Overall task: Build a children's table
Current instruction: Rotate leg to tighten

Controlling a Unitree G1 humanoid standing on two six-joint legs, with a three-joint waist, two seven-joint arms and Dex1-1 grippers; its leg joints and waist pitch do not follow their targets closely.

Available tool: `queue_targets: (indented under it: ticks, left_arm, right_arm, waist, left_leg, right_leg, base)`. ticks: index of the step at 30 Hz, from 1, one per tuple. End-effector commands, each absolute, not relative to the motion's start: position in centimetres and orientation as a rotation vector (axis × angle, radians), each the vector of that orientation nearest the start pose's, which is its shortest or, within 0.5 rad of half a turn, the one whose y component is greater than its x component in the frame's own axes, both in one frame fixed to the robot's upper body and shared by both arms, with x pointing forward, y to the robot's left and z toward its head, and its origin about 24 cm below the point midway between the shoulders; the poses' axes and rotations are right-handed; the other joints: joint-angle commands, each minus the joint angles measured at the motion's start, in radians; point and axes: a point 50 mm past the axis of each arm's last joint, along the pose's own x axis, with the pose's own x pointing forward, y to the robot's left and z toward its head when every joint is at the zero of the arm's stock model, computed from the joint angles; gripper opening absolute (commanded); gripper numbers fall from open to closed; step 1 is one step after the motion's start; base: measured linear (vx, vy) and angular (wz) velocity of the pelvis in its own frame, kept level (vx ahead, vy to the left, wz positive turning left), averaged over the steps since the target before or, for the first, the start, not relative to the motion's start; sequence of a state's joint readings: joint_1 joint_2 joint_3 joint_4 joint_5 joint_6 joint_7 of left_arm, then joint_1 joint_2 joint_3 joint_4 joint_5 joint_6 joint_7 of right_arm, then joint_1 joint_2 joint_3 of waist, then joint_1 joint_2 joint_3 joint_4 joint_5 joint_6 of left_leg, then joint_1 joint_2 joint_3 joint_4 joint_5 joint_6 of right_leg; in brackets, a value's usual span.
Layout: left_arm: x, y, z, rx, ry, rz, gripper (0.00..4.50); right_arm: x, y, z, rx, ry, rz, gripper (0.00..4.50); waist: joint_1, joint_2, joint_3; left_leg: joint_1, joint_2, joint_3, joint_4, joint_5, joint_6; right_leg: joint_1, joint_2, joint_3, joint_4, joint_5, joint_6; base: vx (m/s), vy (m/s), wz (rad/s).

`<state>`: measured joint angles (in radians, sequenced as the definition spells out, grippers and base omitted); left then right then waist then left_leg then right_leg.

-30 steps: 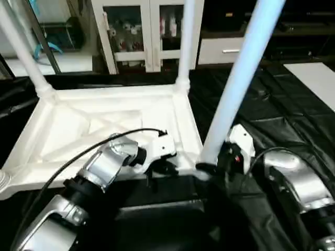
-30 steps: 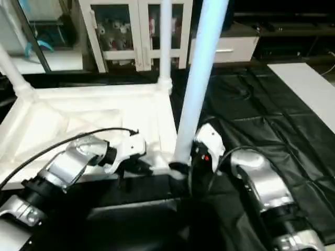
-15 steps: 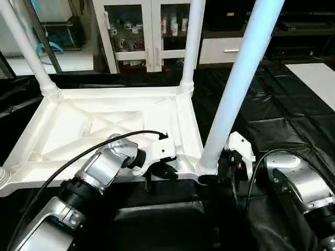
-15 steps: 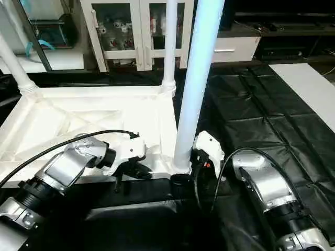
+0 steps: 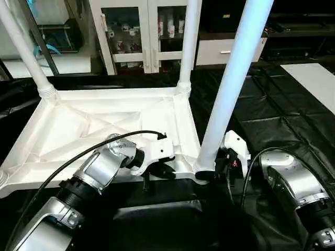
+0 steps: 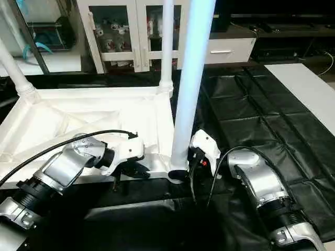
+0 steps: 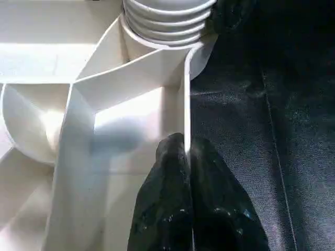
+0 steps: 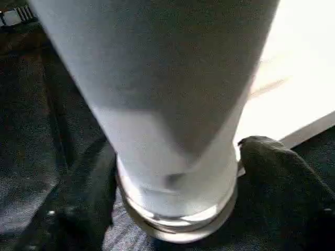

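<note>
Right gripper [image 6: 184, 166] at base of the near-right leg [image 5: 230, 89], black fingers [image 8: 282, 178] either side of the tube foot, wide apart; contact with the tube not clear from the wrist view, so grip or mere straddle cannot be told. Left gripper [image 5: 162, 172] pinched closed on the thin near rim [image 7: 186, 104] of the table top [image 5: 99, 130], fingers [image 7: 172, 209] one each side of the wall, bracing it. Table top lying upside down on black sheet [image 6: 261, 110], ribbed X-braced underside up. Leg upright in near-right corner socket [image 7: 167, 15], threads visible just above the socket mouth, so likely not fully seated. Two more legs standing in far corners: far-left leg [image 5: 23, 47], far-right leg [image 5: 187, 42]. Near-left corner at picture edge, state unclear. Step in hand, as judged: screwing near-right leg home. To do well: close squarely on the tube low down, near the threads, keep tube axis vertical to avoid cross-threading, turn in short wrist strokes, release and re-grip. Keep rim clamp firm so the top does not spin or slide on the slick sheet. Watch cable [image 5: 104, 144] clear of the leg. Stop when threads vanish into socket.
</note>
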<state>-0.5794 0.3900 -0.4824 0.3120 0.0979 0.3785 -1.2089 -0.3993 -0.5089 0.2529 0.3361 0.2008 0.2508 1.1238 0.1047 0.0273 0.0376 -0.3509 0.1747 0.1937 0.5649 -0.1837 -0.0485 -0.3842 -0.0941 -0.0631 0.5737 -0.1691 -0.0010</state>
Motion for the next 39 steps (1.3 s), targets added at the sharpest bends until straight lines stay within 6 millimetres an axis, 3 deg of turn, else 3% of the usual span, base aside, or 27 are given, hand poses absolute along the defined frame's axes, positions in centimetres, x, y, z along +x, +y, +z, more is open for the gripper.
queue_targets:
  ticks: [1, 9, 12, 17, 19, 20, 21, 22, 24, 29, 31, 33, 39]
  left_arm:
    - [27.9, 10.2, 2.7, 0.554, 0.764, -1.478, 0.00]
    - [27.9, 10.3, 2.7, 0.536, 0.770, -1.474, 0.00]
    - [28.5, 10.1, 2.7, 0.505, 0.737, -1.411, 0.00]
    - [29.8, 9.1, 2.6, 0.434, 0.685, -1.288, 0.00]
    - [30.8, 8.6, 2.4, 0.417, 0.670, -1.169, 0.00]
    - [31.3, 8.3, 2.3, 0.408, 0.665, -1.102, 0.00]
    - [31.5, 8.1, 2.3, 0.408, 0.664, -1.079, 0.00]
    - [31.8, 7.8, 2.3, 0.410, 0.658, -1.034, 0.00]
    - [32.2, 7.5, 2.3, 0.414, 0.650, -1.000, 0.00]
    - [33.7, 5.8, 2.9, 0.427, 0.548, -0.841, 0.00]
    - [33.9, 5.6, 3.1, 0.424, 0.528, -0.816, 0.00]
    - [34.0, 5.5, 3.1, 0.425, 0.519, -0.805, 0.00]
    - [34.2, 5.5, 2.9, 0.430, 0.529, -0.802, 0.00]
  right_arm:
    - [29.5, -16.9, 5.3, -0.237, 0.439, 1.178, 3.26]
    - [29.6, -16.7, 5.0, -0.219, 0.429, 1.166, 2.79]
    - [30.5, -16.5, 4.9, -0.164, 0.388, 1.062, 2.75]
    - [31.7, -15.8, 4.3, -0.071, 0.360, 0.892, 2.75]
    - [32.1, -14.9, 3.6, -0.062, 0.361, 0.810, 2.75]
    - [32.3, -14.3, 3.2, -0.059, 0.365, 0.760, 2.75]
    - [32.4, -13.9, 3.0, -0.055, 0.365, 0.728, 2.75]
    - [32.8, -13.3, 2.7, -0.037, 0.371, 0.667, 2.74]
    - [33.1, -12.8, 2.5, -0.020, 0.371, 0.610, 2.74]
    - [34.6, -11.1, 1.5, 0.065, 0.424, 0.193, 2.74]
    - [34.7, -11.0, 1.4, 0.061, 0.435, 0.121, 2.74]
    - [34.9, -11.2, 1.4, 0.016, 0.425, 0.054, 2.74]
    - [35.6, -11.6, 2.5, -0.003, 0.347, 0.008, 2.74]
  waist:
    - [0.002, -0.013, -0.048]
    - [-0.003, -0.014, -0.048]
    - [-0.009, -0.017, -0.047]
    - [-0.022, -0.017, -0.042]
    - [-0.027, -0.015, -0.042]
    - [-0.025, -0.017, -0.042]
    - [-0.027, -0.023, -0.043]
    - [-0.027, -0.018, -0.040]
    - [-0.032, -0.019, -0.039]
    - [-0.042, -0.013, -0.042]
    - [-0.042, -0.009, -0.043]
    - [-0.043, -0.009, -0.044]
    - [-0.035, -0.006, -0.052]
  left_leg:
    - [0.006, 0.058, -0.026, -0.070, -0.280, 0.031]
    - [0.006, 0.057, -0.027, -0.071, -0.291, 0.029]
    - [0.005, 0.055, -0.026, -0.070, -0.297, 0.028]
    - [0.012, 0.050, -0.034, -0.073, -0.373, -0.003]
    - [0.007, 0.049, -0.034, -0.074, -0.379, -0.005]
    - [0.016, 0.050, -0.036, -0.074, -0.392, -0.012]
    - [0.015, 0.048, -0.034, -0.072, -0.393, -0.010]
    - [0.016, 0.047, -0.036, -0.074, -0.401, -0.014]
    - [0.015, 0.045, -0.040, -0.074, -0.419, -0.019]
    - [0.016, 0.043, -0.042, -0.078, -0.442, -0.032]
    - [0.020, 0.044, -0.042, -0.078, -0.463, -0.031]
    - [0.017, 0.045, -0.041, -0.082, -0.457, -0.036]
    - [0.008, 0.047, -0.030, -0.080, -0.377, -0.025]
  right_leg:
    - [0.032, -0.063, 0.040, -0.065, -0.318, -0.211]
    - [0.030, -0.064, 0.041, -0.066, -0.336, -0.205]
    - [0.028, -0.064, 0.040, -0.067, -0.344, -0.207]
    - [0.021, -0.066, 0.035, -0.086, -0.503, -0.157]
    - [0.018, -0.063, 0.035, -0.086, -0.500, -0.145]
    - [0.015, -0.064, 0.033, -0.091, -0.519, -0.139]
    - [0.013, -0.063, 0.033, -0.090, -0.520, -0.138]
    - [0.011, -0.065, 0.032, -0.093, -0.543, -0.133]
    - [0.009, -0.066, 0.027, -0.099, -0.585, -0.114]
    - [0.003, -0.063, 0.028, -0.099, -0.551, -0.109]
    - [0.000, -0.062, 0.028, -0.102, -0.550, -0.100]
    - [0.001, -0.061, 0.029, -0.100, -0.512, -0.101]
    - [0.012, -0.058, 0.037, -0.078, -0.293, -0.156]
  base:
    - [0.000, 0.000, 0.00]
    - [0.000, 0.000, 0.00]
    - [0.000, 0.000, 0.00]
    - [0.000, 0.000, 0.00]
    - [0.000, 0.000, 0.00]
    - [0.000, 0.000, 0.00]
    - [0.000, 0.000, 0.00]
    - [0.000, 0.000, 0.00]
    - [0.000, 0.000, 0.00]
    - [0.000, 0.000, 0.00]
    - [0.000, 0.000, 0.00]
    - [0.000, 0.000, 0.00]
    - [0.000, 0.000, 0.00]
